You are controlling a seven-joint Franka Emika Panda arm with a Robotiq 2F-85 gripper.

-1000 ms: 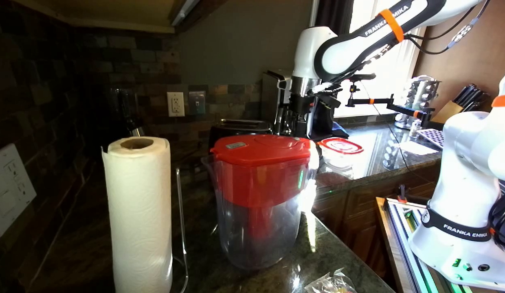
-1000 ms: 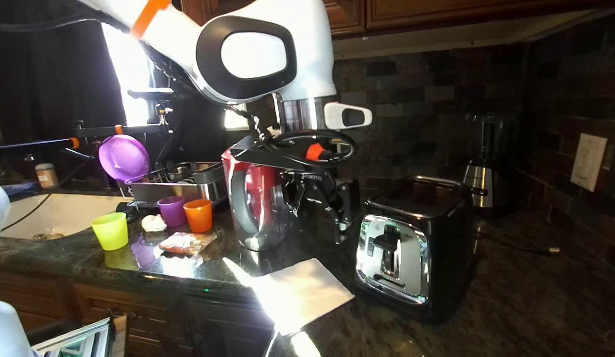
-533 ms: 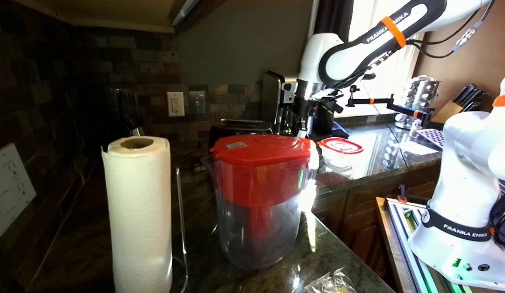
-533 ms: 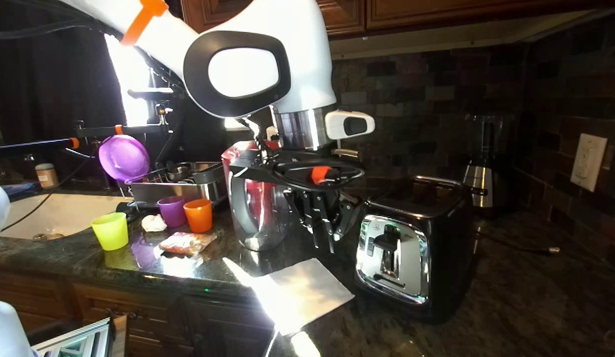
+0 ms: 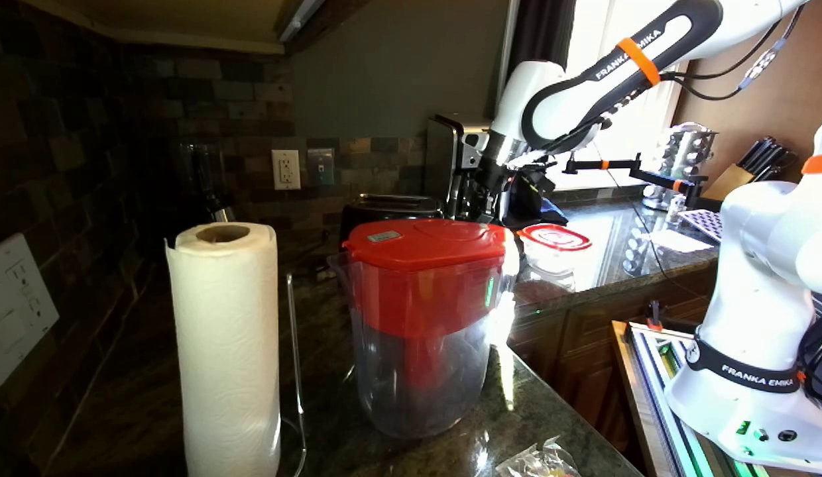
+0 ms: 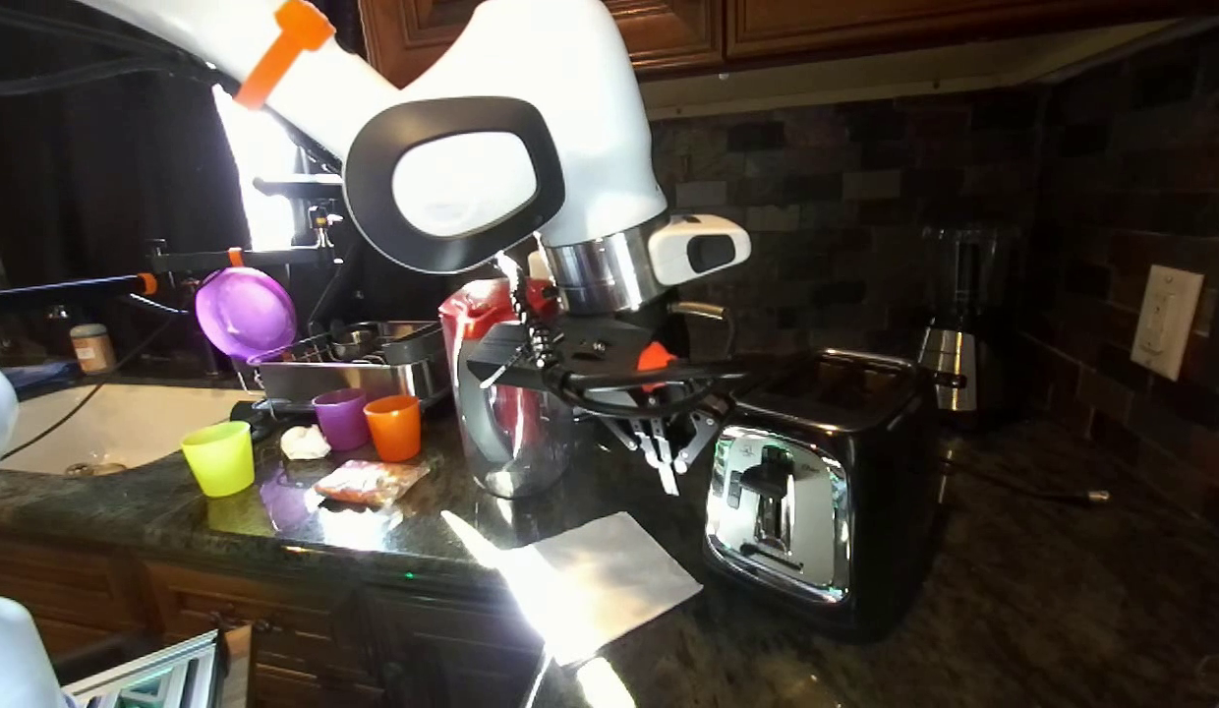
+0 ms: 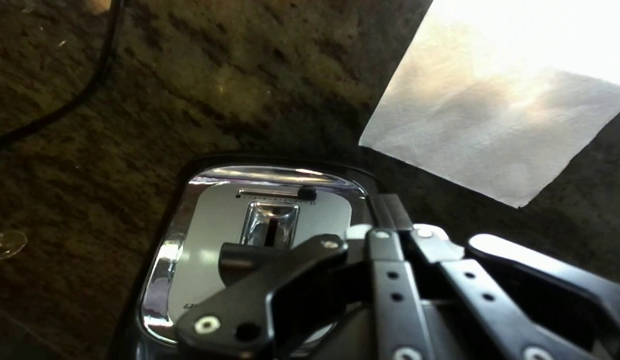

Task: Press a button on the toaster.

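Note:
The black toaster [image 6: 821,521] with a chrome front stands on the dark counter, and in the wrist view its grey front panel [image 7: 205,250] fills the lower left. That panel carries a black lever [image 6: 770,477], partly covered by a finger link in the wrist view, and a small slider knob [image 7: 307,193]. Which of these counts as the button I cannot tell. My gripper [image 7: 391,211] is shut with its fingertips together and nothing between them. In an exterior view the gripper [image 6: 670,482] points down just beside the toaster's front, with a small visible gap.
A red-lidded pitcher [image 5: 424,298] stands behind the gripper in an exterior view, near a paper towel roll [image 5: 225,358]. A white sheet [image 6: 609,580] lies before the toaster. Cups, including an orange cup [image 6: 393,429], and a blender [image 6: 949,364] are farther off.
The jaws have gone from open to shut. The wrist has lowered and tilted, and the fingertips have come down a little beside the toaster's front. The toaster has not moved.

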